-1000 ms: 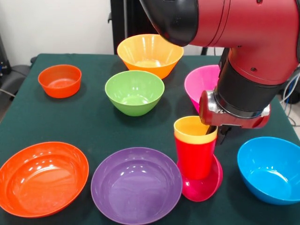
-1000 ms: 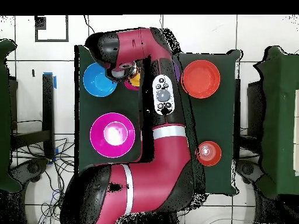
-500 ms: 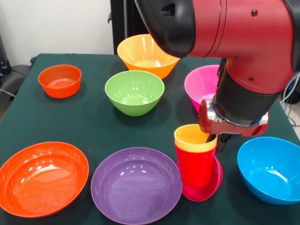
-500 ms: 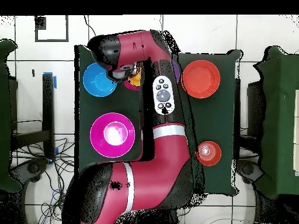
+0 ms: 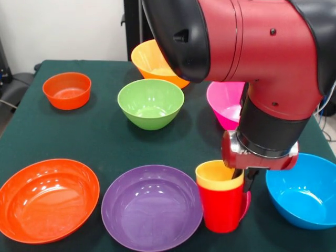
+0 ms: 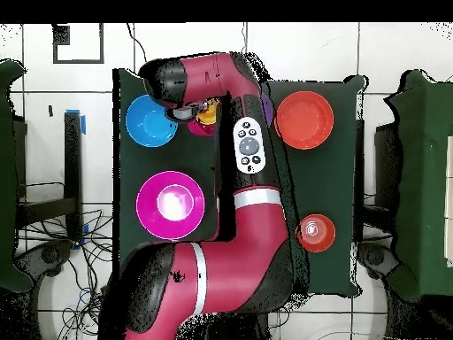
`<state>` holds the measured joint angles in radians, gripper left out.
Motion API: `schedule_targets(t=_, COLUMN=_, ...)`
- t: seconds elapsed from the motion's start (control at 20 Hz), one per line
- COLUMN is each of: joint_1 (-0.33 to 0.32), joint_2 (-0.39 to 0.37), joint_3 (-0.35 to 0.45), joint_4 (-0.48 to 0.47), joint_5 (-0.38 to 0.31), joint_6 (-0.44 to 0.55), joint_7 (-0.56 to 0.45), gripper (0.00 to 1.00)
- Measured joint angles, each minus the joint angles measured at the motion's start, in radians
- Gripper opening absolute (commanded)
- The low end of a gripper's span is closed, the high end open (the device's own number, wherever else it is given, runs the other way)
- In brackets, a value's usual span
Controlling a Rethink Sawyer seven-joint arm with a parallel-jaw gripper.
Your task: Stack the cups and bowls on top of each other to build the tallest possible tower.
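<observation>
A yellow cup (image 5: 218, 176) sits nested inside a red cup (image 5: 223, 210) at the front right of the table, both upright. My gripper (image 5: 242, 181) is shut on their right-hand wall, one finger inside the yellow cup and one outside. Only a sliver of a crimson-pink bowl (image 5: 246, 202) shows behind the red cup's right side. From above, the yellow cup (image 6: 209, 113) and the crimson-pink bowl (image 6: 199, 127) peek out beside the arm's wrist, which hides the fingers.
Bowls ring the cups: purple (image 5: 152, 207) just left, blue (image 5: 302, 189) just right, large orange-red (image 5: 47, 197) front left, green (image 5: 150, 102), small orange (image 5: 66, 89), light orange (image 5: 152, 60) and magenta-pink (image 5: 226, 102) farther back. The arm covers the table's right middle.
The gripper has carried the nested cups toward the table's front edge. The crimson-pink bowl, earlier plainly seen under the red cup, is now mostly hidden behind it.
</observation>
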<state>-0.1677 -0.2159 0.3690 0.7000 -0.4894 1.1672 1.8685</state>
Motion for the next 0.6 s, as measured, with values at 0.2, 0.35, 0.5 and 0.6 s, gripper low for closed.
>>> schedule_targets(t=0.2, joint_1=-0.001, joint_2=0.015, joint_3=0.0, joint_4=0.0, joint_5=0.0, joint_6=-0.007, joint_7=0.0, gripper=0.0)
schedule_targets(t=0.35, joint_1=-0.002, joint_2=0.025, joint_3=0.001, joint_4=0.0, joint_5=0.0, joint_6=-0.007, joint_7=0.0, gripper=0.0)
schedule_targets(t=0.5, joint_1=-0.004, joint_2=0.035, joint_3=0.001, joint_4=0.0, joint_5=0.0, joint_6=-0.007, joint_7=0.0, gripper=0.0)
schedule_targets(t=0.6, joint_1=-0.007, joint_2=0.037, joint_3=0.002, joint_4=-0.007, joint_5=0.0, joint_6=-0.007, joint_7=0.0, gripper=0.0)
